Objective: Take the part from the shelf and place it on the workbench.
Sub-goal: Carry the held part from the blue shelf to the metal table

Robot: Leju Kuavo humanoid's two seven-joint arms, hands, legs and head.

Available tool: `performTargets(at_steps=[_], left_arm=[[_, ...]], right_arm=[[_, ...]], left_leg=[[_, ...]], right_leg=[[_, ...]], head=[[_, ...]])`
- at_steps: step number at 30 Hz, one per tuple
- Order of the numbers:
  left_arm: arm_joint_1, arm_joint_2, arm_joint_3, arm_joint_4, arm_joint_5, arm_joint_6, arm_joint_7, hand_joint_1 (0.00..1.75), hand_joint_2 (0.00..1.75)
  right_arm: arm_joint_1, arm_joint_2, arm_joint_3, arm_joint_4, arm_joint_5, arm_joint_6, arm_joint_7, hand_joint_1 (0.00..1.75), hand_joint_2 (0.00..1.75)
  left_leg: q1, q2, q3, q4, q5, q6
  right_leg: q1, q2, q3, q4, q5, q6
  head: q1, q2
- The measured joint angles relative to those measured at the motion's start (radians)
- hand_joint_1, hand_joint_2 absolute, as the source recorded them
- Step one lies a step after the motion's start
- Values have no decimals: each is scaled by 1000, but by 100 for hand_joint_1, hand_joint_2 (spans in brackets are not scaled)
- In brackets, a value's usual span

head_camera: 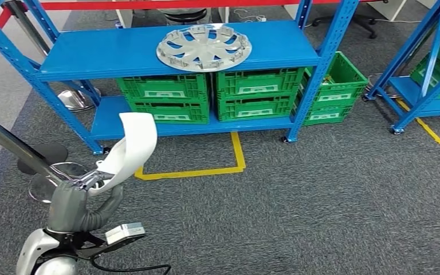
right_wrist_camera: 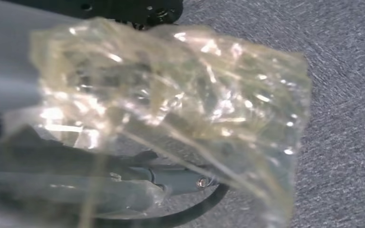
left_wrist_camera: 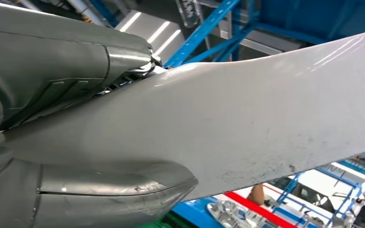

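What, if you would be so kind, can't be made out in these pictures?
- Right hand, right wrist view: crumpled clear plastic film covers it, so its state is unclear.
- Left hand, left wrist view: the white part hides its fingers.
- Green crates, head view: contents hidden by their walls.

white curved part [head_camera: 130,146], upright, held aloft

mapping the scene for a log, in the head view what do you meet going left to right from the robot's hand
left hand gripping the white curved part → yellow floor tape → silver wheel cover on the blue shelf → green crate poking out at the shelf's right end → second blue rack
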Motion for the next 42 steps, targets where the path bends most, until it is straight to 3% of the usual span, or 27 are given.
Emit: performTargets(at_steps=[3, 5, 6, 8, 9, 10, 11, 14, 16, 19, 21, 23, 24, 25, 26, 27, 29, 31, 33, 35, 37, 39, 40, 41, 42], left_arm=[[-10, -8, 1, 6, 8, -1, -4, 175, 175], [-17, -13, 2, 9, 10, -1, -6, 175, 175], [-20, -16, 2, 10, 10, -1, -6, 175, 175], [-22, -20, 4, 13, 11, -2, -7, 175, 175], [-23, -22, 4, 16, 11, -2, -7, 175, 175], [-23, -23, 5, 20, 11, -2, -7, 175, 175], [-24, -25, 5, 23, 11, -2, -7, 175, 175], [-28, -29, 7, 32, 11, -3, -7, 175, 175], [-32, -31, 8, 35, 13, -4, -7, 175, 175], [-34, -32, 9, 40, 16, -5, -7, 175, 175], [-35, -32, 9, 44, 17, -5, -7, 175, 175], [-35, -32, 9, 47, 17, -4, -7, 175, 175], [-35, -32, 9, 49, 17, -4, -7, 175, 175], [-34, -32, 9, 51, 17, -4, -7, 175, 175], [-34, -32, 9, 52, 17, -4, -7, 175, 175], [-35, -31, 9, 53, 17, -4, -7, 175, 175], [-35, -31, 9, 54, 17, -4, -7, 175, 175], [-36, -31, 9, 54, 17, -3, -7, 175, 175], [-36, -31, 10, 54, 17, -2, -7, 175, 175], [-36, -31, 11, 54, 17, -1, -7, 175, 175], [-35, -32, 12, 54, 18, -1, -7, 175, 175], [-33, -32, 13, 54, 19, -2, -7, 175, 175], [-32, -31, 14, 55, 19, -2, -7, 175, 175], [-32, -31, 14, 55, 20, -2, -7, 175, 175], [-31, -31, 14, 56, 20, -1, -7, 175, 175]], right_arm=[[2, 2, -14, -1, -3, -3, 4, 0, 0], [3, 1, -22, -1, -3, -5, 6, 0, 0], [3, 1, -25, -2, -3, -6, 8, 0, 0], [4, 1, -32, -2, -3, -9, 16, 0, 0], [6, 1, -36, -2, -3, -11, 20, 0, 0], [7, 1, -40, -2, -2, -13, 25, 0, 0], [9, 1, -44, -3, -1, -14, 28, 0, 0], [9, 1, -54, -6, 3, -13, 30, 0, 0], [8, 2, -60, -8, 6, -11, 29, 0, 0], [13, 2, -68, -8, 11, -13, 32, 0, 0], [15, 2, -71, -8, 14, -16, 33, 0, 0], [16, 2, -72, -10, 14, -17, 33, 0, 0], [16, 2, -73, -10, 15, -17, 33, 0, 0], [17, 2, -75, -10, 15, -17, 33, 0, 0], [17, 2, -76, -10, 15, -17, 33, 0, 0], [18, 2, -77, -10, 15, -17, 33, 0, 0], [18, 4, -79, -10, 17, -14, 33, 0, 0], [17, 8, -79, -11, 20, -11, 32, 0, 0], [17, 9, -80, -12, 22, -9, 31, 0, 0], [17, 9, -80, -14, 24, -9, 30, 0, 0], [17, 9, -80, -14, 28, -7, 30, 0, 0], [17, 10, -82, -15, 32, -5, 28, 0, 0], [17, 10, -83, -15, 34, -4, 27, 0, 0], [17, 10, -85, -15, 35, -4, 26, 0, 0], [17, 10, -87, -15, 36, -4, 26, 0, 0]], left_leg=[[-3, 1, 3, -34, 2, 11], [4, 3, 3, -57, 9, 23], [7, 4, 1, -67, 14, 28], [8, 6, -12, -68, 24, 33], [8, 7, -20, -67, 29, 32], [8, 8, -26, -66, 33, 30], [9, 8, -33, -64, 38, 27], [11, 7, -49, -53, 49, 13], [8, 6, -58, -47, 58, 0], [9, 4, -64, -42, 63, -18], [11, 2, -83, 7, 2, -26], [11, 2, -118, 129, -97, -29], [11, 2, -131, 190, -129, -28], [10, 2, -132, 226, -139, -26], [9, 1, -117, 227, -129, -21], [6, 1, -85, 190, -105, -14], [-3, 0, 2, 57, -55, 10], [-11, -1, 51, -33, -37, 26], [-12, 0, 51, -54, -33, 28], [-6, 2, 42, -67, -20, 32], [1, 5, 26, -74, -3, 36], [0, 6, 6, -73, 11, 38], [0, 7, -4, -73, 19, 36], [0, 7, -12, -72, 25, 34], [1, 7, -18, -71, 31, 31]], right_leg=[[-1, 0, -12, 4, 9, 17], [-1, 3, -32, 30, -19, 27], [-2, 4, -51, 69, -48, 32], [-11, 7, -104, 196, -119, 43], [-14, 6, -124, 252, -139, 49], [-18, 6, -129, 278, -140, 53], [-21, 6, -115, 263, -120, 57], [-29, 8, 3, 64, -38, 65], [-28, 12, 37, -5, -31, 59], [-25, 13, 18, -3, -24, 34], [-25, 9, 5, -4, -9, 13], [-21, 7, -11, -2, 8, 2], [-18, 6, -20, -1, 16, -1], [-14, 6, -30, 2, 23, -3], [-10, 6, -40, 4, 29, -4], [-5, 6, -47, 7, 33, -5], [2, 6, -58, 12, 39, -4], [5, 6, -67, 15, 48, 1], [5, 5, -76, 16, 60, 12], [6, 6, -93, 31, 47, 22], [2, 8, -132, 112, -16, 33], [-6, 8, -178, 247, -91, 45], [-10, 8, -187, 290, -110, 49], [-13, 8, -176, 294, -108, 53], [-15, 7, -143, 255, -89, 56]], head=[[-1, 0], [2, 0], [4, 0], [7, 0], [7, 0], [7, 0], [7, 0], [7, 0], [8, 0], [8, 0], [6, 0], [6, 0], [6, 0], [6, 0], [6, 0], [6, 0], [7, 0], [7, 0], [7, 0], [8, 0], [14, 0], [18, 0], [18, 0], [19, 0], [19, 0]])
